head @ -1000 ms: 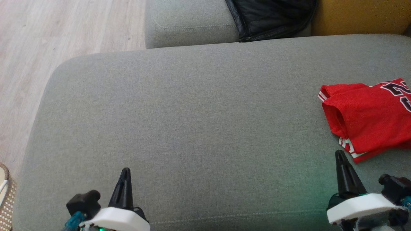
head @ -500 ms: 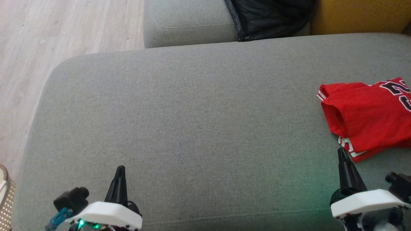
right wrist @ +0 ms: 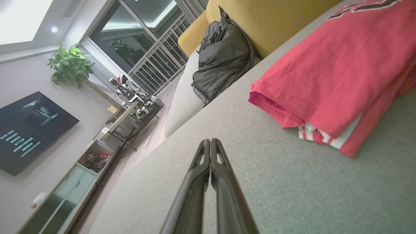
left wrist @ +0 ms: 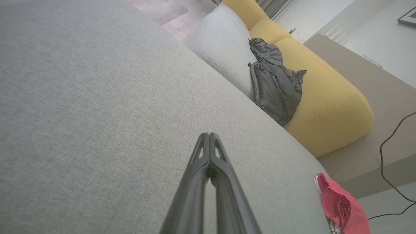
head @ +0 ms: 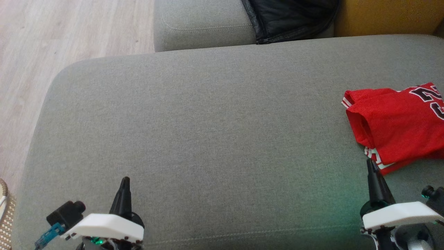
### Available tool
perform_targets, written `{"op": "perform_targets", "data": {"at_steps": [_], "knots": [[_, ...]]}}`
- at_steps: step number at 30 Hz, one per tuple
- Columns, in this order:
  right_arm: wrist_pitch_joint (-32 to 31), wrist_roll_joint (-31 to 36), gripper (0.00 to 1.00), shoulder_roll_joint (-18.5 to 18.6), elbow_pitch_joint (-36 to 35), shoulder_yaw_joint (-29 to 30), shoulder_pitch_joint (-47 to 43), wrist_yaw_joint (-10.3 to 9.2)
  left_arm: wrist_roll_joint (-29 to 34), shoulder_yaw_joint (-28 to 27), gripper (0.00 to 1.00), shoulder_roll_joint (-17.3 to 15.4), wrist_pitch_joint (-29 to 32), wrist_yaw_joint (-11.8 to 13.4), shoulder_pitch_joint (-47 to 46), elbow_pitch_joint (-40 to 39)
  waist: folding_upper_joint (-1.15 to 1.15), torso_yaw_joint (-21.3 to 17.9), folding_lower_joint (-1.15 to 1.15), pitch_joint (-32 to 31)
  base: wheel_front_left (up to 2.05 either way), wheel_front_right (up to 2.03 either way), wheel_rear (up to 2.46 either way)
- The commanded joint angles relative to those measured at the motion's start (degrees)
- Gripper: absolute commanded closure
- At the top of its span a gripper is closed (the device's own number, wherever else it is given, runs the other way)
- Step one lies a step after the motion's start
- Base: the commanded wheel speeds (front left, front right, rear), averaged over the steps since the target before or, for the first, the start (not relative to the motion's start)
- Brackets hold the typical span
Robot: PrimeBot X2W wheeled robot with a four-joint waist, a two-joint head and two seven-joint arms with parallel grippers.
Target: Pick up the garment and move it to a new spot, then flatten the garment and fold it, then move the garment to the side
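Grey woven fabric of the sofa seat (head: 208,121) lies under both arms. Nearest, at 7 o'clock of the head view, the left gripper (head: 125,180) points straight toward 12 o'clock, low over the seat. Its two dark fingers are pressed together at the tips with nothing between them, and the left wrist view shows this clearly. At 5 o'clock the right gripper (head: 370,162) has the same pose: fingers toward 12 o'clock, pressed together, also holding nothing. The garment (head: 395,128), a red jersey with white-striped trim and dark lettering, lies folded on the seat at 3 o'clock of the head view, and the picture edge cuts it. Its near hem is just beside the tip of the right gripper, at about 1 o'clock from it. In the right wrist view a strip of grey fabric separates the two, so they are not touching. From the left gripper the garment is well apart, at about 2 o'clock, with the seat between them. Farther, at 12 o'clock, a black jacket (head: 291,19) lies over the border between a second grey cushion (head: 201,24) and a yellow cushion (head: 388,17). A pale wooden floor (head: 52,41) is at 10 o'clock. Farthest, in the right wrist view, a television (right wrist: 26,130) hangs on the wall and a green plant (right wrist: 70,65) stands beyond it.
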State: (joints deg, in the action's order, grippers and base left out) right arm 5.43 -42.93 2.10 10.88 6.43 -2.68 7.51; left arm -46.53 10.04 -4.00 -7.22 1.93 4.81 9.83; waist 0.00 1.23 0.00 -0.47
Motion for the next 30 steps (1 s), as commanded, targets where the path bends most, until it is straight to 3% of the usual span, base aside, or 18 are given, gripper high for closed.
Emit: {"op": "perform_targets", "data": {"at_steps": [1,30], "knots": [[-0.6,-1.9,1.00,0.5,-1.5,-0.3,2.9,-0.01,-1.8,-1.8,1.00,-0.9,0.3,-0.7,-3.4,-1.4,0.00,0.0,0.00,0.0,0.00,0.00,0.00],[-5.3,-21.4,1.00,0.6,0.4,-0.1,5.4,-0.01,-20.9,-6.6,1.00,-0.9,4.8,-4.3,-6.4,0.8,0.00,-0.5,0.00,0.3,0.00,0.00,0.00]]}}
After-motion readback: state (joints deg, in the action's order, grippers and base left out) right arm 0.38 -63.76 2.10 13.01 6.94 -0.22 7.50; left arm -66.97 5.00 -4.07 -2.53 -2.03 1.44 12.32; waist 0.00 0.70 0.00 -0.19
